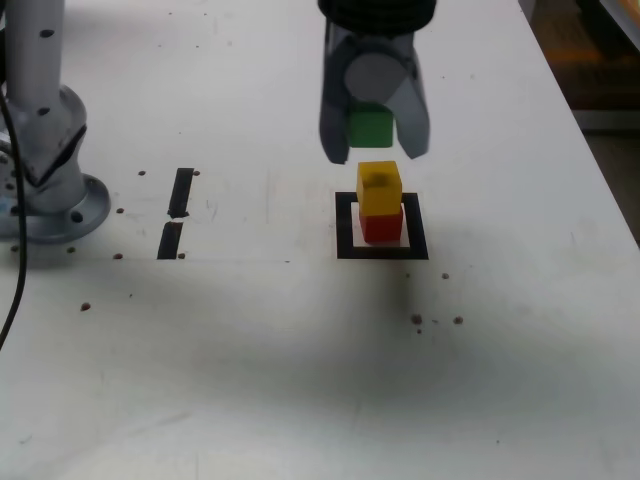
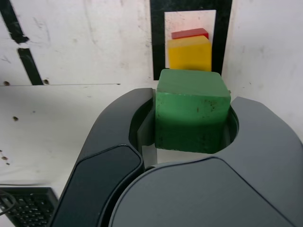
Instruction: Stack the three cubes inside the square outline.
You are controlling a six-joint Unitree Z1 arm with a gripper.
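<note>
White surface [image 1: 520, 330], speckled and scuffed, carries two black tape strips [image 1: 176, 214] beside the square outline [image 1: 346, 228]; yellow cube [image 1: 379, 188] tops red cube [image 1: 381, 227] inside, gripper [image 1: 373, 148] clasping the green cube [image 1: 369, 126] above them

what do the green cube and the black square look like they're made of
Green cube: likely painted wood, matte, with rounded edges and small dark specks; plastic is possible. It sits in the claw.
Black square: looks like flat tape stuck on the white table, slightly glossy.
</note>
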